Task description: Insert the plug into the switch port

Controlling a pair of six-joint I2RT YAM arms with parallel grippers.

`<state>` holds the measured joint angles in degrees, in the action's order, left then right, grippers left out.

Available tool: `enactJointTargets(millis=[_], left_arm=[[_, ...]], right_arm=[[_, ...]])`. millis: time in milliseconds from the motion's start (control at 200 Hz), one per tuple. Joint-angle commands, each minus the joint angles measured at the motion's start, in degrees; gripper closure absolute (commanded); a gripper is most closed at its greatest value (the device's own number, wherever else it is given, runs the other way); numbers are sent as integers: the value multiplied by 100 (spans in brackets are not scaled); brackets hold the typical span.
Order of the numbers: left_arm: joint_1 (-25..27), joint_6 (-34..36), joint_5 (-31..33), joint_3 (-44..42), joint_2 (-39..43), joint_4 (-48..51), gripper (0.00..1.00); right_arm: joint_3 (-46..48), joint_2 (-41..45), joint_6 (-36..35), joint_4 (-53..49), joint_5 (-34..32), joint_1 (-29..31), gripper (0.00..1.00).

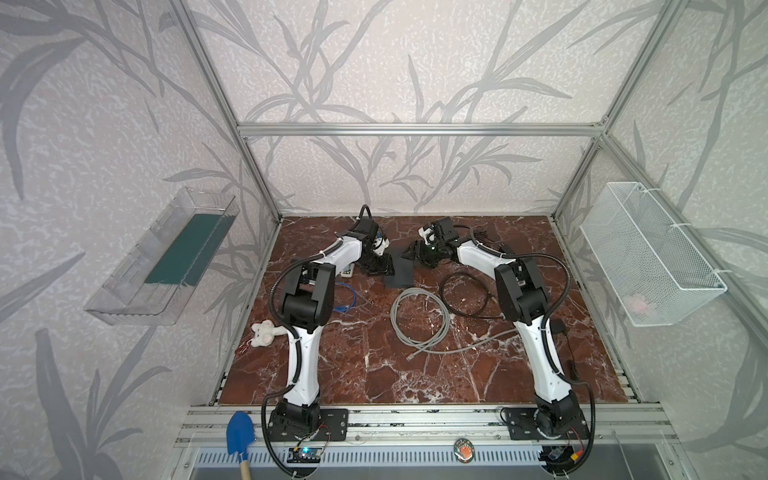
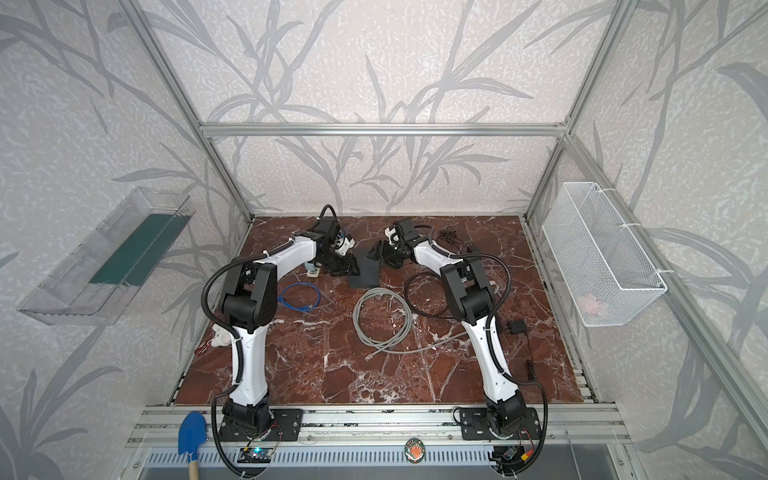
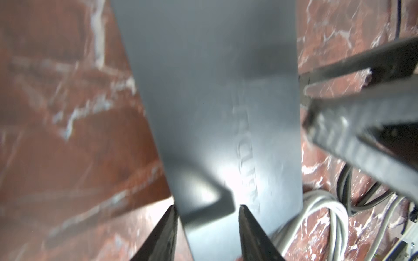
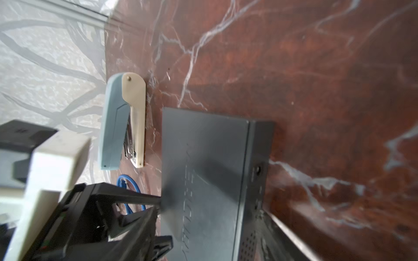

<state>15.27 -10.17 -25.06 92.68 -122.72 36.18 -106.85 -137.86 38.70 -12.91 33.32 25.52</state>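
The switch is a flat dark grey box lying on the marble-patterned table at the back middle. A small round port shows on its side wall. My left gripper stands open at the switch's left edge, one fingertip beside the edge and one over the top face. From the right, my right gripper meets the switch's far corner with its jaws apart and empty. A grey cable lies coiled in front, its plug loose on the table.
A grey-blue stapler and a blue cable lie left of the switch. A black cable coil and a black adapter lie to the right. A plush toy sits by the left arm. A wire basket hangs on the right wall.
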Motion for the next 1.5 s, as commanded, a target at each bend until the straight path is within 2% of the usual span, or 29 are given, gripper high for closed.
enactJointTargets(millis=[0, 135, 220, 400, 570, 685, 860, 1130, 1230, 1340, 1495], left_arm=[[-26, -127, 454, -42, 278, -252, 54], [-66, -58, 498, 289, 190, -40, 54], [-68, -34, 513, 452, 218, 22, 54], [-49, -15, 646, 661, 292, 28, 53], [0, 43, 702, 941, 262, 139, 53], [70, 140, 776, 1113, 248, 243, 53], [185, 198, 812, 1268, 211, 316, 53], [335, 191, 766, 1316, 166, 284, 53], [376, 176, 766, 1357, 147, 302, 53], [478, 284, 761, 1465, 153, 396, 53], [692, 494, 790, 1635, 134, 577, 56]], right_arm=[[271, 458, -634, -672, -323, -130, 31], [754, 1017, -927, -895, -786, -500, 32], [725, 1235, -1140, -1349, -1388, -718, 34], [474, 1247, -1611, -2177, -2382, -1035, 39], [168, 1009, -1622, -2601, -3112, -1078, 49], [3, 793, -1539, -2726, -3269, -1075, 62], [14, 627, -1440, -2700, -3505, -1092, 63], [-28, 355, -1223, -2494, -3456, -1253, 64], [-119, 199, -1249, -2557, -3427, -1269, 66], [-137, 68, -1251, -2626, -3326, -1274, 75], [107, 154, -1207, -2542, -2946, -1264, 80]])
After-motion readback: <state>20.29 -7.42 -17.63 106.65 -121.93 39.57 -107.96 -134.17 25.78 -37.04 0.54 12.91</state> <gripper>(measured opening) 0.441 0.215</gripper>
